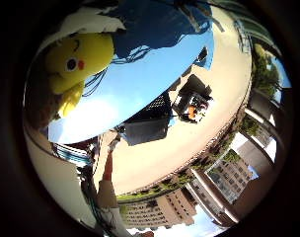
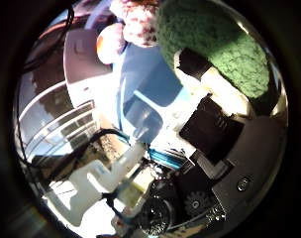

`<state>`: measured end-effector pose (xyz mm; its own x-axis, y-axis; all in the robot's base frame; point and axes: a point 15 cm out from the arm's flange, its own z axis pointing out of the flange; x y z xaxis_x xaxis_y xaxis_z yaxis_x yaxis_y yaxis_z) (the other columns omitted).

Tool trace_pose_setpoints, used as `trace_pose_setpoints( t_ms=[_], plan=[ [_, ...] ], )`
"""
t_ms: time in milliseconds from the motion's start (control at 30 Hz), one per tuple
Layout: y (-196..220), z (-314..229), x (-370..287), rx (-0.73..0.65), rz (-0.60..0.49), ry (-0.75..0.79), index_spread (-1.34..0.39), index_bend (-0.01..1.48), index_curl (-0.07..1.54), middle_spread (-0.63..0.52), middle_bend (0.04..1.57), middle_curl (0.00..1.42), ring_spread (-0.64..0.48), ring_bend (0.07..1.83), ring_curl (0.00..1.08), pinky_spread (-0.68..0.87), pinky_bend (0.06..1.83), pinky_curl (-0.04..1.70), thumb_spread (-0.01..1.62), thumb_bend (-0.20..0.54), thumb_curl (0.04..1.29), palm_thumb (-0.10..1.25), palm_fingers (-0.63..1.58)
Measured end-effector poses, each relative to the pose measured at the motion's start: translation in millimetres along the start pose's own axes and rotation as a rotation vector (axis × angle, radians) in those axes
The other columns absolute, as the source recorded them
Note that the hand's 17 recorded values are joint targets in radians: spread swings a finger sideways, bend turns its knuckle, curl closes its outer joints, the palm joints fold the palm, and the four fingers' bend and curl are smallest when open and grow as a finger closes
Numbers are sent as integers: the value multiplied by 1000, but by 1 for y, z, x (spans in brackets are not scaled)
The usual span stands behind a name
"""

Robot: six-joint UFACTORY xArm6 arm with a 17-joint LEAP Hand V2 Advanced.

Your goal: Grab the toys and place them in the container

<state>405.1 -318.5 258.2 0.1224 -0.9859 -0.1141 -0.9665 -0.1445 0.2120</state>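
The robot's right hand [image 2: 210, 148], seen from its own palm, is built of white and black parts. A blocky white plastic finger segment [image 2: 98, 181] has squared steps and a flat tip. Beside it sit matte black housing blocks with ridged faces, a small toothed gear [image 2: 195, 202], and a smooth grey panel holding one round silver screw [image 2: 243, 184].

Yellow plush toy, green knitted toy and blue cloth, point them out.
yellow plush toy [image 1: 77, 58], little finger side palm view, on its face.
green knitted toy [image 2: 215, 42], thumb side palm view, on its knitted surface.
blue cloth [image 1: 140, 79], little finger side palm view, bare middle.
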Motion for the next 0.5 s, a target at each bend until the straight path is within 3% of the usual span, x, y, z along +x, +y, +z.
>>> trace_pose_setpoints(
  t_ms=[100,300,500],
  plan=[
    [13,-54,-26,92,-2,-3,-497,532,262,-183,1036,823,-42,1278,715,248,1540,242,1115,29,528,975,1083],
    [12,-182,-132,318,-144,128,-605,695,342,-194,1135,914,-87,1341,775,182,1656,305,1112,-6,591,983,983],
    [-17,-223,-257,431,-306,114,-675,818,446,-195,1216,978,-113,1414,822,134,1741,363,1107,-15,643,987,891]
  ],
)
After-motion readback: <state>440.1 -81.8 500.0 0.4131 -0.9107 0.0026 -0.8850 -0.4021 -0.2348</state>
